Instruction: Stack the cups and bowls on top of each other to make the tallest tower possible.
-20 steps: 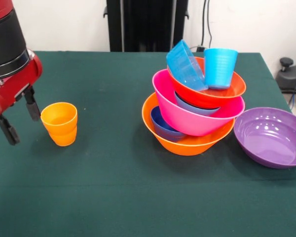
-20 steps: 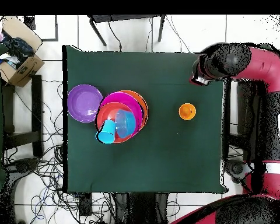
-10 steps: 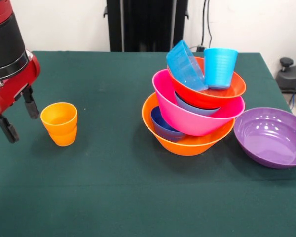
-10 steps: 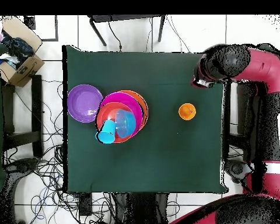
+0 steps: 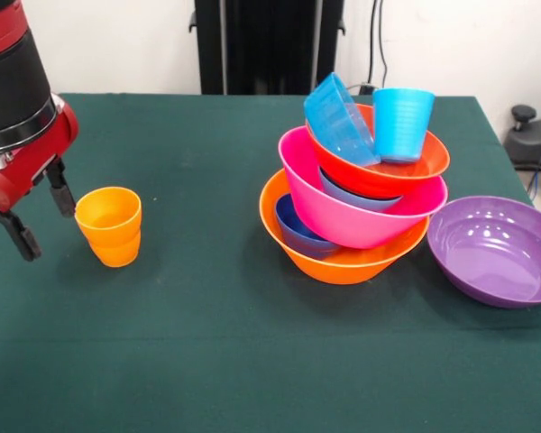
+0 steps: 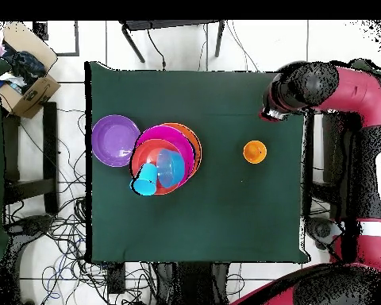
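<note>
moved: pincer [image 5: 38,209] has shifted only a little since a second ago, drifting back and then closer to the orange cup [image 5: 109,225]; nothing else has budged.
pincer: empty, fingers spread wide, hanging higher than the orange cup and off to its side, not touching it.
orange cup: upright on the surface [image 5: 189,343], alone, well apart from the tower [image 5: 356,194].
tower: large orange bowl [image 5: 343,262] as base, dark blue bowl [image 5: 298,233] inside it, pink bowl [image 5: 352,212] tilted on top, then red-orange bowl [image 5: 379,171] holding a light blue bowl [image 5: 338,122] on edge and a blue cup [image 5: 402,123] upright. whole pile leans.
purple bowl [image 5: 496,250]: on the surface just beside the tower, not stacked.
meaning: you're lining up on the orange cup, grasp not yet made. my read: centre the fingers over its rim before you close.
risk: the top is already crowded and tilted, so placing the cup there looks tricky.
</note>
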### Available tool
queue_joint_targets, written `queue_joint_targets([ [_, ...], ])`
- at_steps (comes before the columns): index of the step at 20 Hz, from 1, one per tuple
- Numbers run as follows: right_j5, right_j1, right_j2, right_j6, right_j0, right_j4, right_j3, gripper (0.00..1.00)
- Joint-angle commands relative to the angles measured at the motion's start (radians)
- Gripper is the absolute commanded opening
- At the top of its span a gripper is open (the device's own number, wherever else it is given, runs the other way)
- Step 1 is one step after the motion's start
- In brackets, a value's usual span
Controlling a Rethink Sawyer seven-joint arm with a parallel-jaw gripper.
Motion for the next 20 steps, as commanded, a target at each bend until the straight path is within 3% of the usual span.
queue_joint_targets([
  [1, 0.025, 0.019, -0.052, -0.197, 0.007, -0.031, 0.073, 1.0],
  [20, 0.0, 0.019, -0.065, -0.128, -0.029, -0.01, 0.155, 1.0],
])
